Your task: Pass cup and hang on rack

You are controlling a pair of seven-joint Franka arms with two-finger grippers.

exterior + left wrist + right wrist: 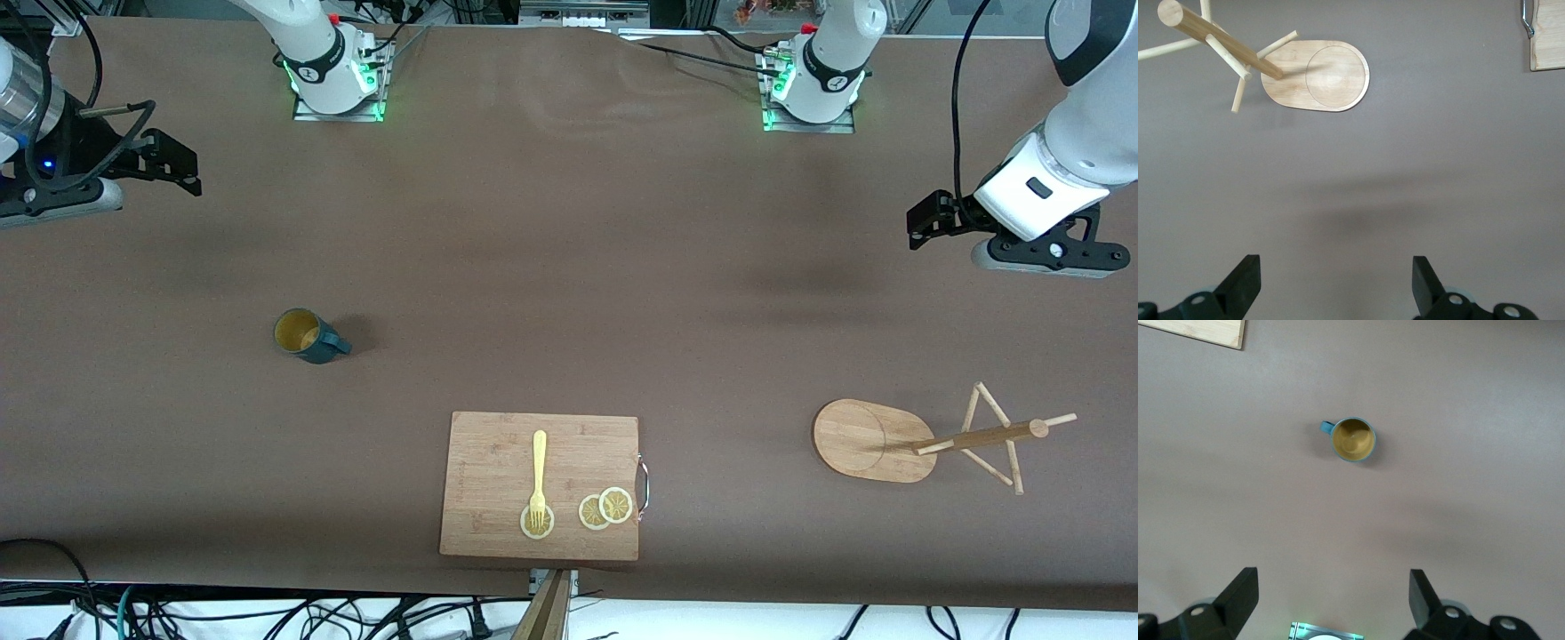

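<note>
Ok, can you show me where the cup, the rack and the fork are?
cup (pixel 297 332), front view, on its yellow inside.
rack (pixel 858 438), front view, on its flat oval base.
fork (pixel 539 471), front view, on its handle, lying on the cutting board (pixel 489 480).

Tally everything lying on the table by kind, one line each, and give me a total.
Cup: 1
Rack: 1
Bamboo cutting board: 1
Yellow fork: 1
Lemon slices: 3, all on the board, one under the fork's tines
Total: 7
</note>
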